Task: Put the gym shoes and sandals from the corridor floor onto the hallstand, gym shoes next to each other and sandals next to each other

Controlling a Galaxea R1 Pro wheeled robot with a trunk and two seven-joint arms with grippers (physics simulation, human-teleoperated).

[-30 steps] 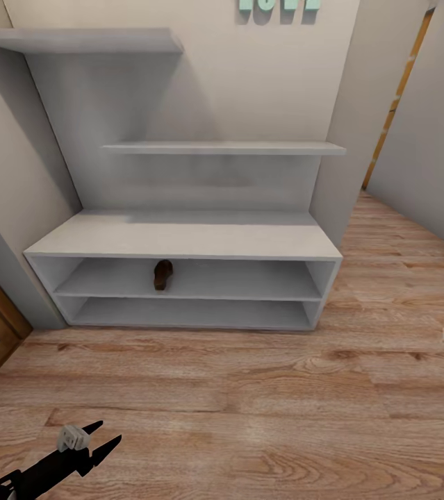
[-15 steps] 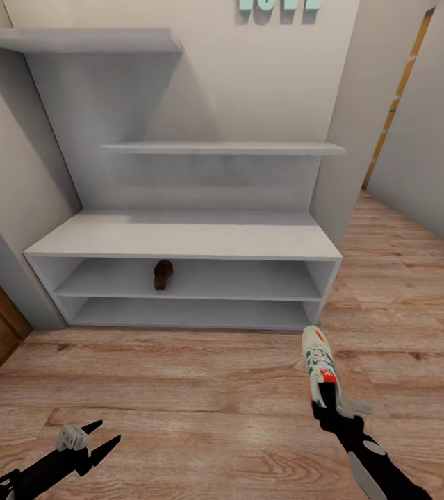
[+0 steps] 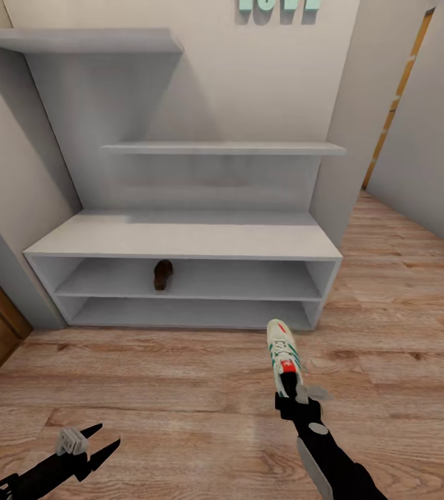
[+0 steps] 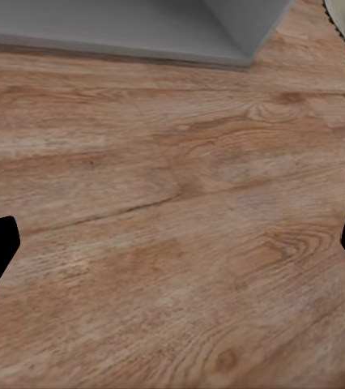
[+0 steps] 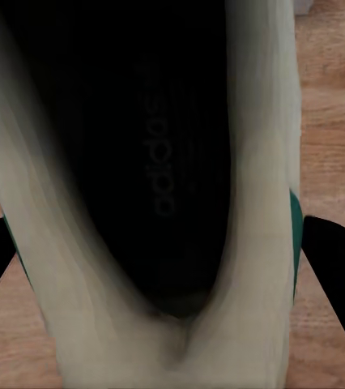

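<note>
Now right gripper [image 3: 292, 389], clamped on the white green-striped lace-up gym shoe [image 3: 282, 349], has swung in toward the pale-grey hallstand [image 3: 180, 239]; left gripper [image 3: 100, 439] idle, open; shelving next

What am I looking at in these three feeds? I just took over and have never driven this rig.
You are driving a simulated wheeled robot with two arms. The large picture comes from its head camera, looking down over both arms at the pale-grey hallstand on the wood corridor floor.

The right gripper holds one gym shoe by its heel, toe pointing toward the rack. The right wrist camera sits just behind that grip, so you look straight into the gym shoe's dark inside.

The left gripper is open and holds nothing. Its wrist camera looks down at the floor, with a corner of the rack in view.

One brown sandal lies on the rack's upper open shelf.
</note>
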